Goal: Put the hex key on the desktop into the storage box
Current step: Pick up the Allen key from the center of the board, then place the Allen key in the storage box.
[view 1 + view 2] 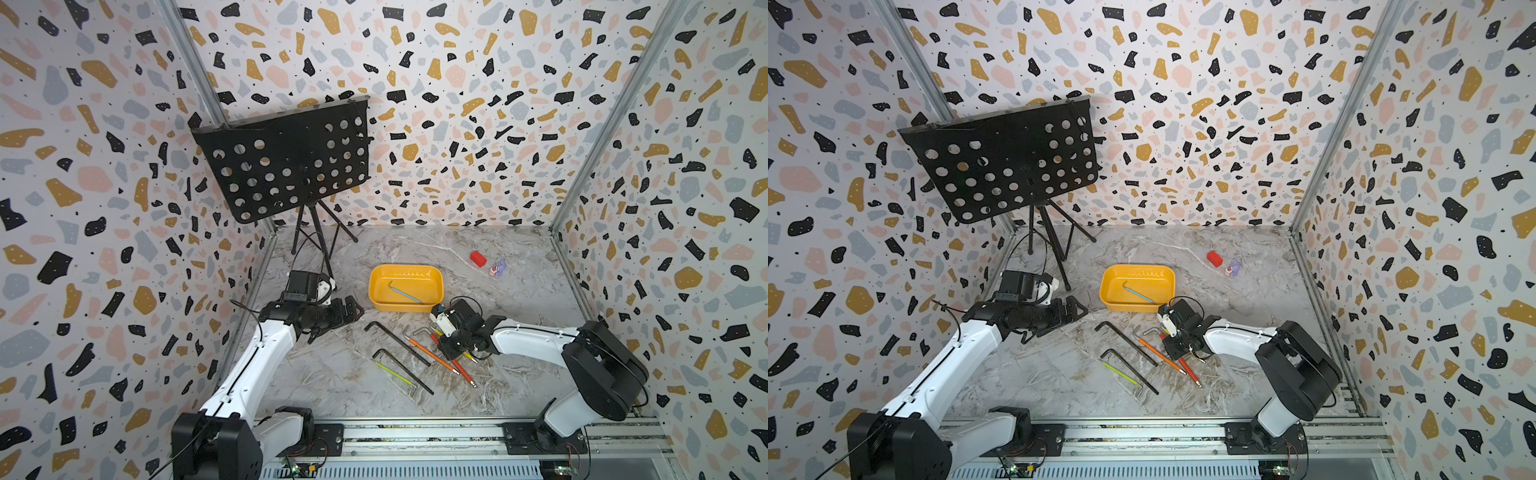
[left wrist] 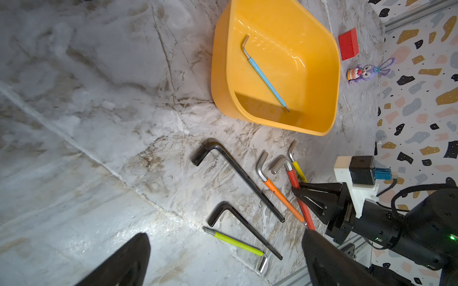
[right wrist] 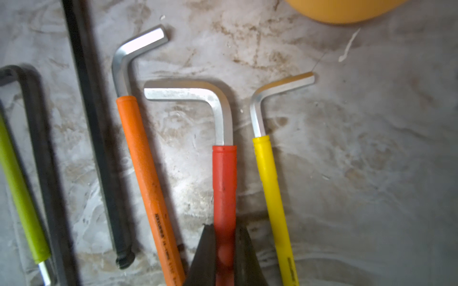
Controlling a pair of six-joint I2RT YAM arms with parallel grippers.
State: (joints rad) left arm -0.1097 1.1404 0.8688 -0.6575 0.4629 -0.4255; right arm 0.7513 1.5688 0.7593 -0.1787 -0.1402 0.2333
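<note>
My right gripper (image 3: 225,230) is shut on the red-sleeved hex key (image 3: 224,173), which lies on the marble desktop (image 1: 332,374) between an orange-sleeved key (image 3: 138,158) and a yellow-sleeved key (image 3: 269,178). In a top view that gripper (image 1: 451,352) is low over the keys, just in front of the yellow-orange storage box (image 1: 399,308). A blue-sleeved hex key (image 1: 405,293) lies inside the box. Two long black keys (image 1: 397,343) (image 1: 403,370) and a lime-green key (image 1: 395,376) lie to the left. My left gripper (image 1: 353,309) hovers open left of the box, holding nothing.
A small red block (image 1: 478,258) and a purple toy (image 1: 497,267) sit behind the box to the right. A black music stand (image 1: 286,162) on a tripod stands at the back left. The arms' metal rail (image 1: 415,436) runs along the front edge.
</note>
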